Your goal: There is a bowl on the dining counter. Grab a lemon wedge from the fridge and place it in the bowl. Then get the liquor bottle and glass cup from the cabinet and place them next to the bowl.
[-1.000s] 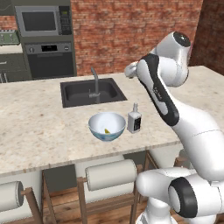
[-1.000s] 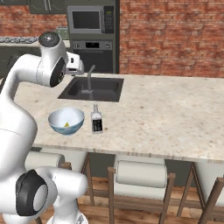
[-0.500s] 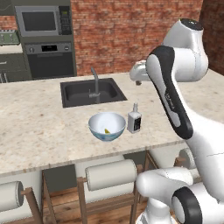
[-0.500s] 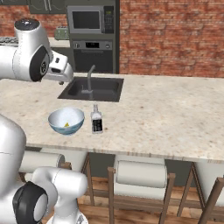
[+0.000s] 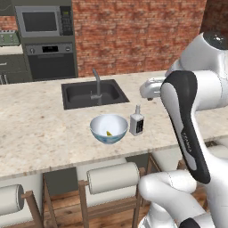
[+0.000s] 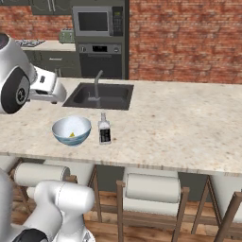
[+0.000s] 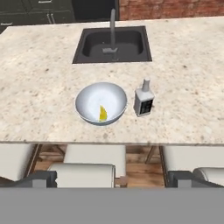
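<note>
A pale blue bowl (image 5: pixel 108 128) (image 6: pixel 71 131) (image 7: pixel 101 103) stands near the front edge of the dining counter (image 5: pixel 40 133), with a yellow lemon wedge (image 7: pixel 102 113) (image 5: pixel 108 132) lying inside it. Just right of the bowl stands a small clear liquor bottle (image 5: pixel 136 122) (image 6: pixel 104 130) (image 7: pixel 143 101), upright. My gripper (image 7: pixel 112 179) hangs high above and in front of both; its fingertips (image 7: pixel 38 178) are spread wide and it is open, holding nothing. The hand (image 5: pixel 150 87) (image 6: pixel 47 88) sits at the end of the raised arm. The glass cup is out of view.
A dark sink (image 5: pixel 93 94) with a faucet (image 5: pixel 96 81) lies behind the bowl. Padded stools (image 5: pixel 113 177) (image 6: pixel 152 187) line the counter's front. An oven and microwave (image 5: pixel 42 22) stand at the back beside a brick wall.
The arm has swung back toward the base, carrying the open hand away from the bottle. Bowl, lemon wedge and bottle have stayed put.
</note>
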